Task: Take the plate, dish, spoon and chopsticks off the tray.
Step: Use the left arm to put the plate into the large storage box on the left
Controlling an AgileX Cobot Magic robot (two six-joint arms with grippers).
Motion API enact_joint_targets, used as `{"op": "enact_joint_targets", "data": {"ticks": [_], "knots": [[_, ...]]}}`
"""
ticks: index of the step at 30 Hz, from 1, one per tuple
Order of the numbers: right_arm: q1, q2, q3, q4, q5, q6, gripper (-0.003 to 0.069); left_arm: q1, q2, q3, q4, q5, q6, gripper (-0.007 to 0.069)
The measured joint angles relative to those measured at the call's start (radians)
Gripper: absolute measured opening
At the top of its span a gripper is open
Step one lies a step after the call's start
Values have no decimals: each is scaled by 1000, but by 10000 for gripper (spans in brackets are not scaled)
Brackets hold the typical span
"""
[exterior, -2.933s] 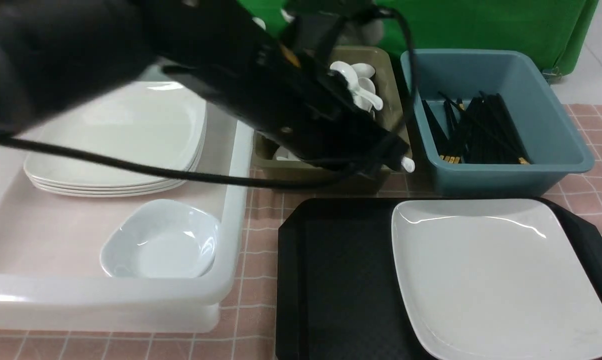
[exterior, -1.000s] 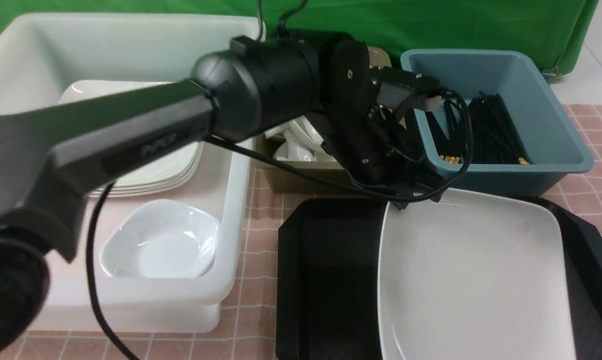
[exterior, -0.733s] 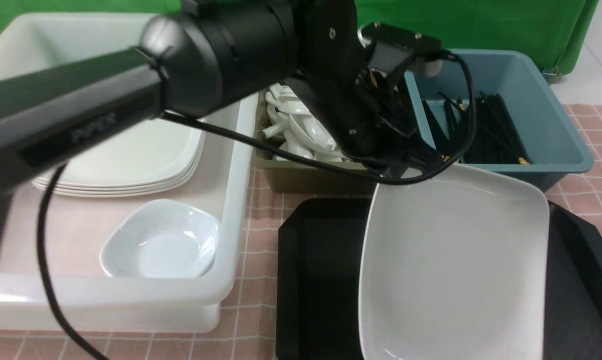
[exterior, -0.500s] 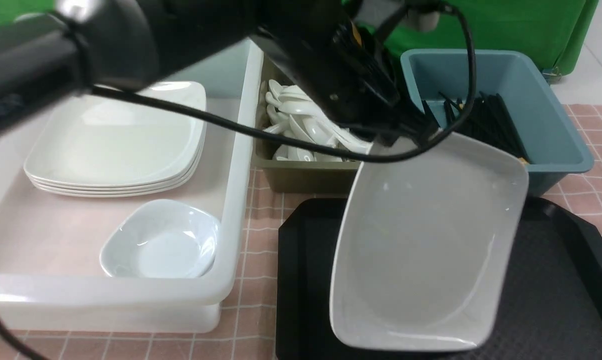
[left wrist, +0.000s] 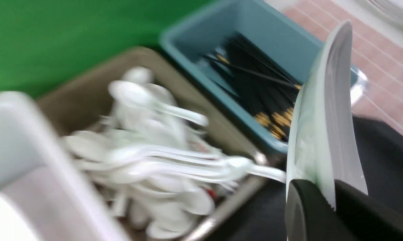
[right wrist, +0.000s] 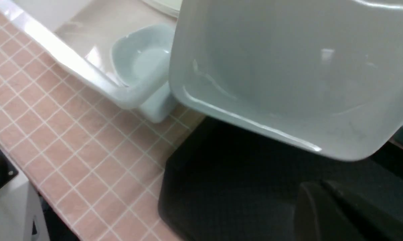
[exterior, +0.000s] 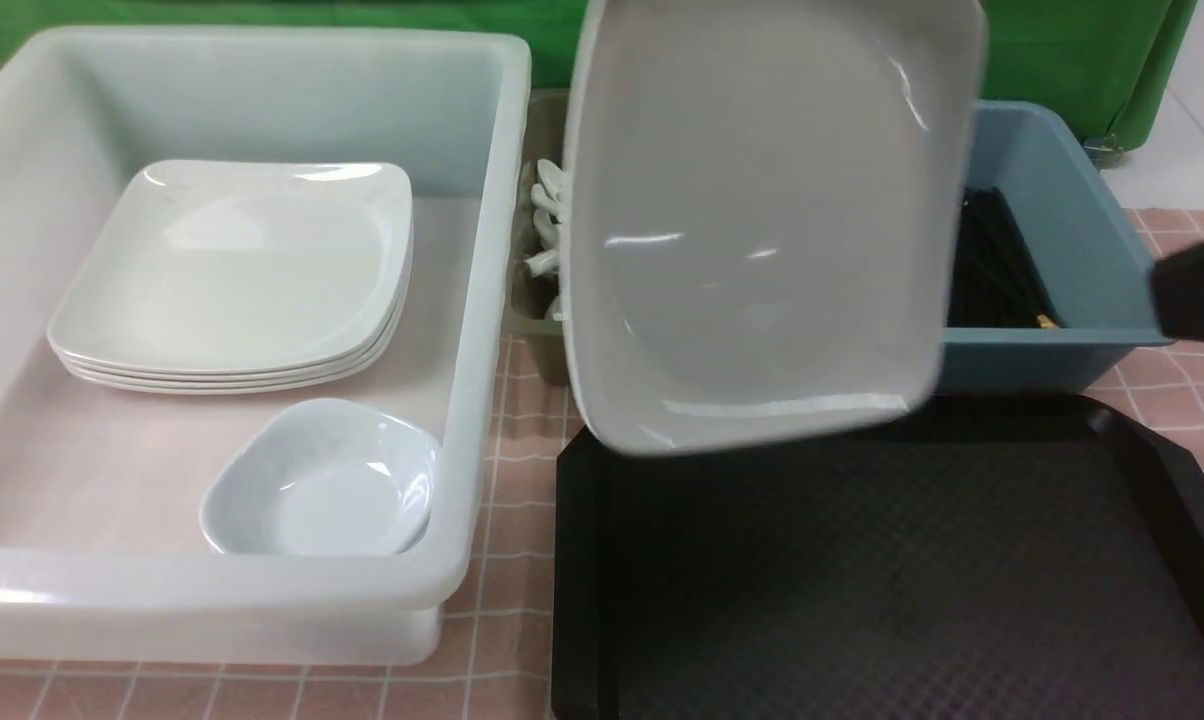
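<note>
The left tool (left wrist: 325, 195) is clamped on the rim of the plate (exterior: 762, 220), holding it steeply tilted at upper centre of the front view, above the tray (exterior: 862, 580). The right tool (right wrist: 322, 194), closed and empty, hangs over the tray.

plate (exterior: 762, 230): white | tray (exterior: 862, 580): black (diamond texture) | cloth (exterior: 507, 620): pink checked
</note>
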Motion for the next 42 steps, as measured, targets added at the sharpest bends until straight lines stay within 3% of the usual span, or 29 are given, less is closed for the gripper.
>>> {"op": "enact_joint_targets", "data": {"ticks": [2,3,8,10,13,18,20,25,28,38,42], "knots": [[72,65,-60,0,0,-1,30,134,-25,-6,-33,4,-7,15],[82,75,-70,0,0,-1,30,145,-26,-5,-40,5,-8,15],[196,215,-190,4,-8,1,30,493,-36,-4,-192,12,14,15],[215,245,-211,4,-18,2,30,555,-36,5,-223,6,30,17],[259,337,-300,-7,-26,2,30,760,-36,70,-343,-57,65,17],[297,483,-463,-15,-26,2,30,950,-27,235,-515,-195,133,20],[304,514,-496,-15,-25,2,30,964,-19,278,-559,-235,149,22],[318,600,-601,-16,17,2,30,960,61,498,-845,-394,299,23],[327,616,-606,-16,32,2,30,935,106,561,-927,-459,351,23],[337,620,-606,-16,38,3,30,908,205,584,-925,-555,361,25],[337,620,-606,-16,38,14,30,901,241,584,-834,-500,342,89]]}}
